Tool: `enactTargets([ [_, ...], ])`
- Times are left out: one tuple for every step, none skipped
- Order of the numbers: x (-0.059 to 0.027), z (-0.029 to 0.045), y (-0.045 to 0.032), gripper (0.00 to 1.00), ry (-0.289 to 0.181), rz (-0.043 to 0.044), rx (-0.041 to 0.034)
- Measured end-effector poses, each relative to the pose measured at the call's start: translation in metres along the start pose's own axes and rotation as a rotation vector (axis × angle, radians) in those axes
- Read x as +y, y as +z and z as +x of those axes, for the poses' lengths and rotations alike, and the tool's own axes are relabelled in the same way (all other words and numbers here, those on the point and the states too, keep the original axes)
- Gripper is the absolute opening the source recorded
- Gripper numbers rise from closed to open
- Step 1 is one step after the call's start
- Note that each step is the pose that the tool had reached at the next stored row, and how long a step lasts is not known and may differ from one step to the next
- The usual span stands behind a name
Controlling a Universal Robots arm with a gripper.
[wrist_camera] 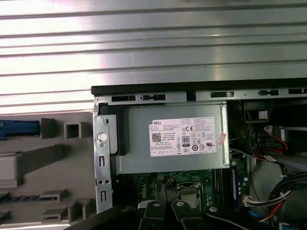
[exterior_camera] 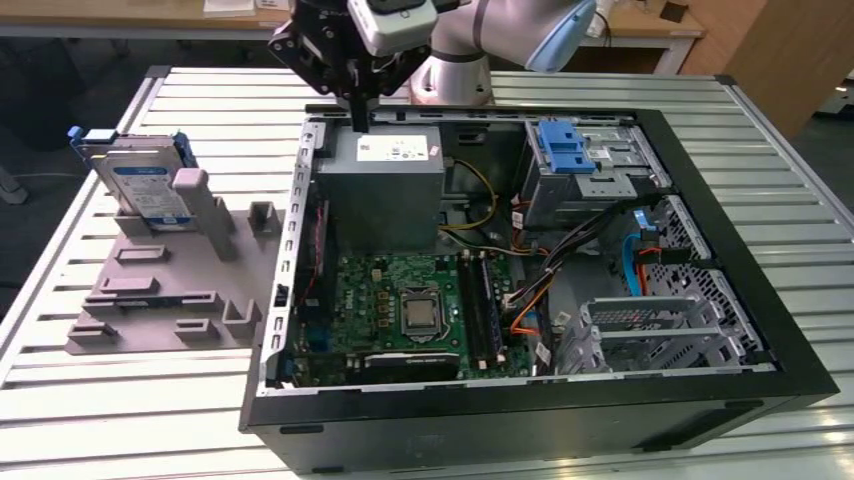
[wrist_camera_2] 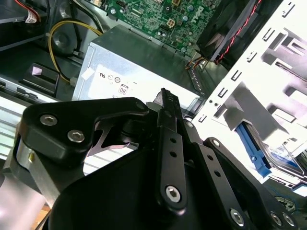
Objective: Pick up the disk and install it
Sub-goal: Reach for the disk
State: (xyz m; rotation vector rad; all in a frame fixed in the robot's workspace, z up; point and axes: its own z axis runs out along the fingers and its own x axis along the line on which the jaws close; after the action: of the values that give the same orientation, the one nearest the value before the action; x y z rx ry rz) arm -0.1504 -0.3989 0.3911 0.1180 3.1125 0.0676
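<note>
The disk (exterior_camera: 140, 182), a silver hard drive with a blue-and-white label and a blue frame, stands upright in a grey holder (exterior_camera: 167, 290) on the table at the exterior view's left. Its blue edge (wrist_camera: 19, 128) shows in the first wrist view. My gripper (exterior_camera: 360, 122) hangs over the back edge of the open computer case (exterior_camera: 747, 300), above the grey power supply box (exterior_camera: 387, 190) and well to the exterior view's right of the disk. Its black fingers (wrist_camera_2: 168, 124) are shut together with nothing between them.
Inside the case lie a green motherboard (exterior_camera: 400, 310), loose cables (exterior_camera: 534, 290) and a silver cage with a blue latch (exterior_camera: 577, 150). The slatted metal table (exterior_camera: 134, 410) runs around the case. The grey holder has several raised posts and slots.
</note>
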Motion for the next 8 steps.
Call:
enactTargets([
  [0.0000,0.0002,0.0001,0.11,0.000,0.0000,0.0000],
  [0.0000,0.0004,0.0001,0.11,0.000,-0.0001,0.0000],
  [0.0000,0.0006,0.0001,0.11,0.000,0.0000,0.0000],
  [-0.0001,0.0008,0.0001,0.11,0.000,0.0000,0.0000],
  [-0.0001,0.0011,0.0002,0.11,0.000,0.0000,0.0000],
  [-0.0001,0.0012,0.0002,0.11,0.000,0.0000,0.0000],
  [-0.0001,0.0015,0.0002,0.11,0.000,0.0000,0.0000],
  [-0.0001,0.0017,0.0003,0.11,0.000,0.0000,0.0000],
])
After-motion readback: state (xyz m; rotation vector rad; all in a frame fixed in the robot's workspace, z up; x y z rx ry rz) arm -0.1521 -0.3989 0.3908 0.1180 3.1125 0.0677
